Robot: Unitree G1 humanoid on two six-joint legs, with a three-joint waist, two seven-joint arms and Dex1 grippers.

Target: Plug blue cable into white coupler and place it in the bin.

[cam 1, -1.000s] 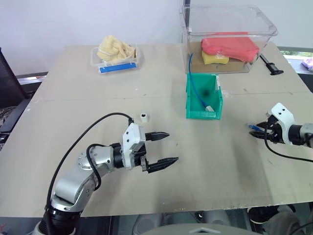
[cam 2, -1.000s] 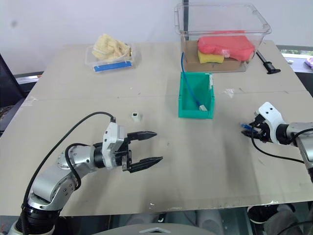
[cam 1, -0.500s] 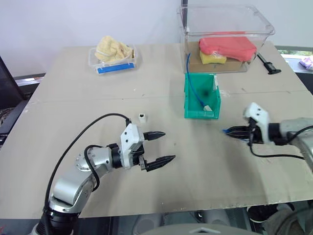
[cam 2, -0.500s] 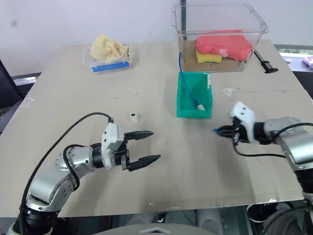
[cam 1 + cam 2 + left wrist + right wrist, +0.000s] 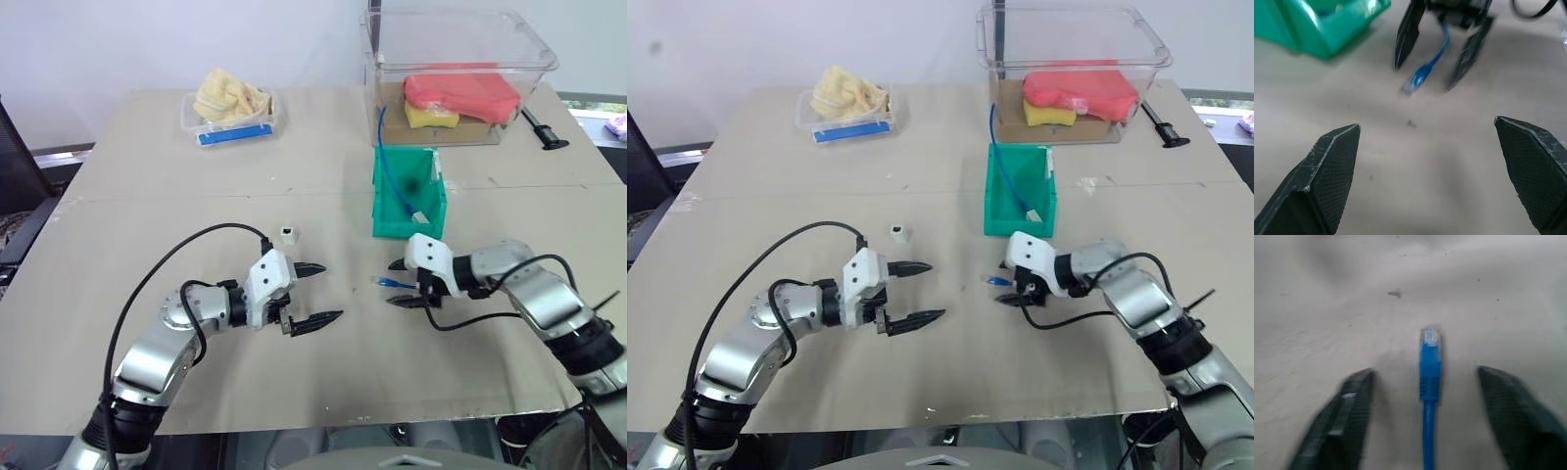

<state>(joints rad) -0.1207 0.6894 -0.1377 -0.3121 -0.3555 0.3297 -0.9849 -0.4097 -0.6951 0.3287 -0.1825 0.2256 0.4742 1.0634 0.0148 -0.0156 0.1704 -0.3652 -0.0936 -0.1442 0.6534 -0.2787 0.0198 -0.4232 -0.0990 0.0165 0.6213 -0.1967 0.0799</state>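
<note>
Both claws spread wide, gripping nothing: right claw (image 5: 401, 283) straddling blue cable (image 5: 1429, 363) plug; left claw (image 5: 315, 294) at its 9 o'clock.

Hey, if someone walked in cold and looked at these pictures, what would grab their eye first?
Probably the two grippers facing each other mid-table, the left gripper and the right gripper, both open, with the blue cable plug lying between the right one's fingers. Next, the green bin just behind them, with blue cable running into it. The white coupler sits alone behind the left gripper.
</note>
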